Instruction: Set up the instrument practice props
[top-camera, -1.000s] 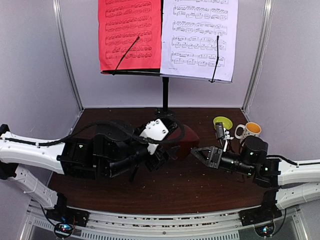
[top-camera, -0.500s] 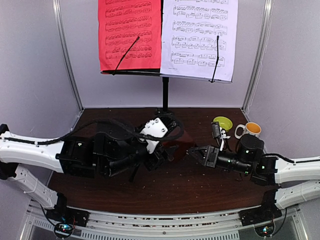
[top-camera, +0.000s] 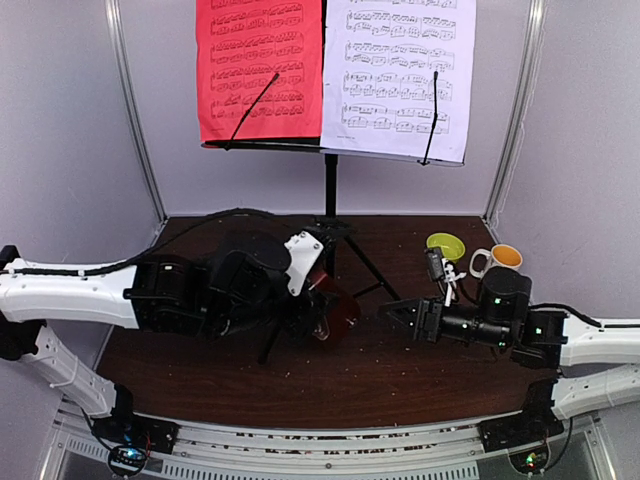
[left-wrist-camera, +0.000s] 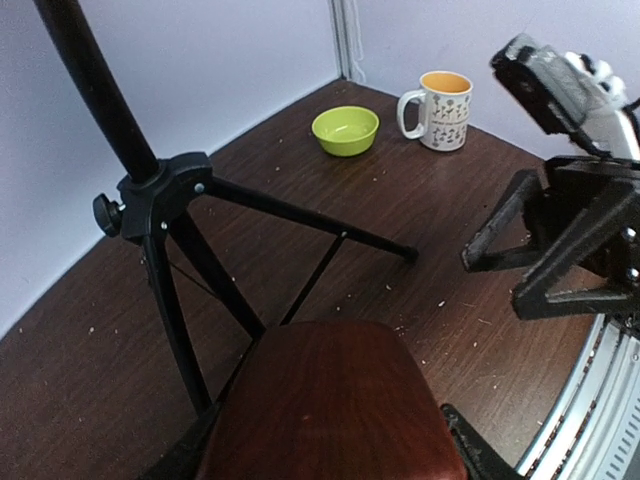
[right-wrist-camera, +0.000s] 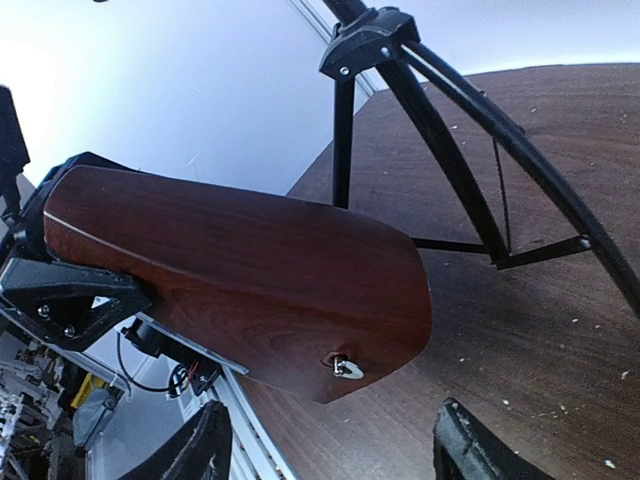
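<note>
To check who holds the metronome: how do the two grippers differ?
The left gripper is clamped on the red-brown metronome; the right gripper is open and empty. The left gripper reaches rightward, the right gripper leftward, just short of the metronome. Both are low over the table.

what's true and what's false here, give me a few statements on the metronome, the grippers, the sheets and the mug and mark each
1. The left gripper holds the metronome between its fingers. True.
2. The right gripper is clamped on the metronome too. False: its jaws stand open, apart from the metronome, with nothing between them.
3. On the music stand the red sheet sits left of the white sheet. True.
4. The mug lies tipped on its side. False: it stands upright beside the green bowl.
</note>
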